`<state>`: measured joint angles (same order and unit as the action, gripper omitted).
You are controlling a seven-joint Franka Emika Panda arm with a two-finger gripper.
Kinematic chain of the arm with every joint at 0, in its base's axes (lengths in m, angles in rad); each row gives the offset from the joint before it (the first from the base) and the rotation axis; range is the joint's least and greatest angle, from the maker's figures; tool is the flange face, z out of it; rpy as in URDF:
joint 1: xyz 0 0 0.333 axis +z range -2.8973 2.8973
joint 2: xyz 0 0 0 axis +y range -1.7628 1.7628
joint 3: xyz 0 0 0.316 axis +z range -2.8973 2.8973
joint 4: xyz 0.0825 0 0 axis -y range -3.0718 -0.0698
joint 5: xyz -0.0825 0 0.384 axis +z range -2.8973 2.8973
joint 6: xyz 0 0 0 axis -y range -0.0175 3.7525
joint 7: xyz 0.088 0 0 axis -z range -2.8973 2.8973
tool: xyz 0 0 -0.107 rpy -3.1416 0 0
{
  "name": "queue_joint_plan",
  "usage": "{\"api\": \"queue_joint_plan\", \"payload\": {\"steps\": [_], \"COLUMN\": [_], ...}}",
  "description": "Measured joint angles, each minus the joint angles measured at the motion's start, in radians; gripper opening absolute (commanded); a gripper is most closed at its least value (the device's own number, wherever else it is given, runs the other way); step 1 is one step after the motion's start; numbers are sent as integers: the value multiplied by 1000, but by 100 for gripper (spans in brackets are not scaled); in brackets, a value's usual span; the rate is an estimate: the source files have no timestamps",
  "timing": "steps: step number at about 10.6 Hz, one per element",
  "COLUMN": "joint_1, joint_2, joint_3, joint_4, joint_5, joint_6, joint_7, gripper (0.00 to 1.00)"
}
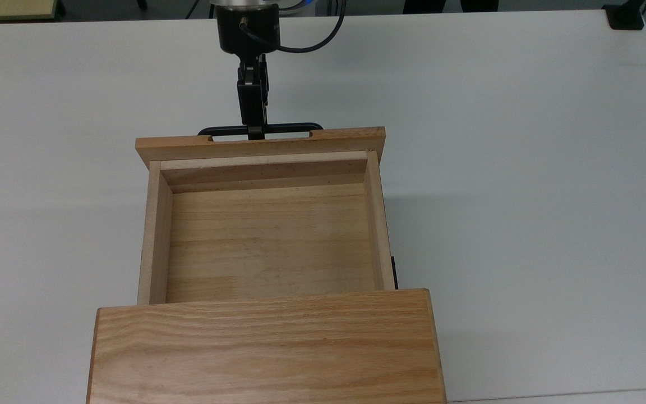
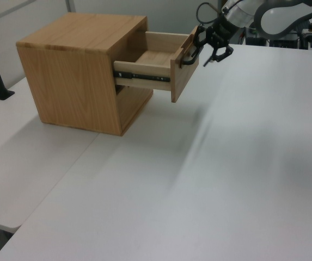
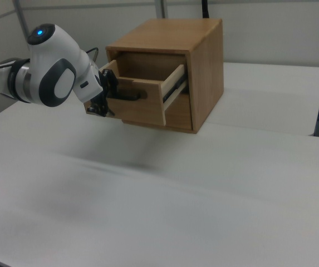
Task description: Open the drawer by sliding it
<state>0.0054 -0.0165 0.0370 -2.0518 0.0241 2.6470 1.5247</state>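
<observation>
Drawer (image 1: 267, 235) pulled out, handle (image 1: 261, 128) at end effector (image 1: 254, 132)

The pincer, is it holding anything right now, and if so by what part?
The pincer is holding nothing; it is opening at the drawer's black handle, releasing the bar near its middle, just in front of the wooden front panel.

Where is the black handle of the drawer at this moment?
In the top view the handle lies just above the drawer front panel, near the top centre, with the gripper at its middle.
</observation>
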Motion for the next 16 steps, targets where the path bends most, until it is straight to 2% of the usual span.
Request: {"api": "queue_joint_plan", "payload": {"steps": [3,8,12,15,16], "joint_1": [-1,-1,4,2,0], "joint_2": [-34,-69,-68,-68,-67], "joint_3": [0,-2,2,1,1], "joint_4": [34,256,317,354,355], "joint_5": [0,0,-1,-1,-1], "joint_6": [-127,-547,-740,-869,-898], "joint_7": [1,-11,-252,-561,-682], "gripper": [81,81,83,92,100]}}
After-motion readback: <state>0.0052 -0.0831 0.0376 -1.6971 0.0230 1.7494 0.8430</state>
